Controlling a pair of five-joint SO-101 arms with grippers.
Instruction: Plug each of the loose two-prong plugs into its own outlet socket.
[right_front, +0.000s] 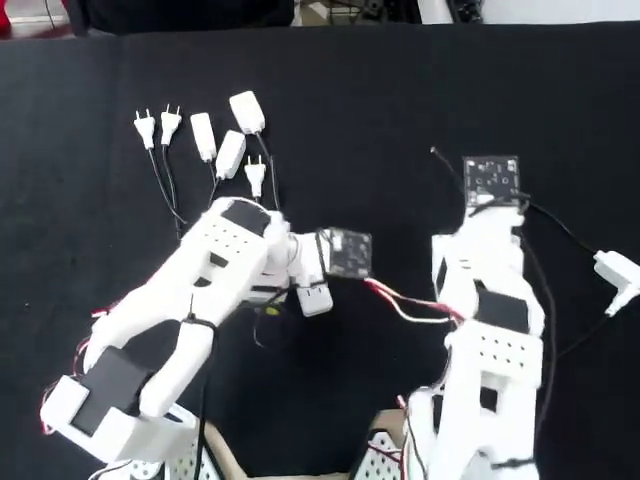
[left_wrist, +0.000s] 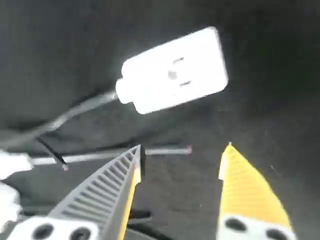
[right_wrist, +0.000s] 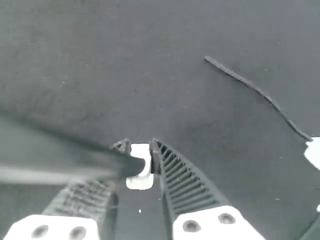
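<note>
The left pincer hangs open over the black worktop. Just beyond its spread fingertips a white outlet socket lies flat, slots facing up. The right pincer, well apart from that socket, is closed on a small white plug. Other loose plugs lie farther from the socket.

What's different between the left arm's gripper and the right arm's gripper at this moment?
The left gripper has its fingers apart and empty; the right gripper has its fingers closed on a small white piece. A white outlet socket lies ahead of the left gripper; a thin dark wire lies ahead of the right gripper. Both have ribbed fingers over the black table.
</note>
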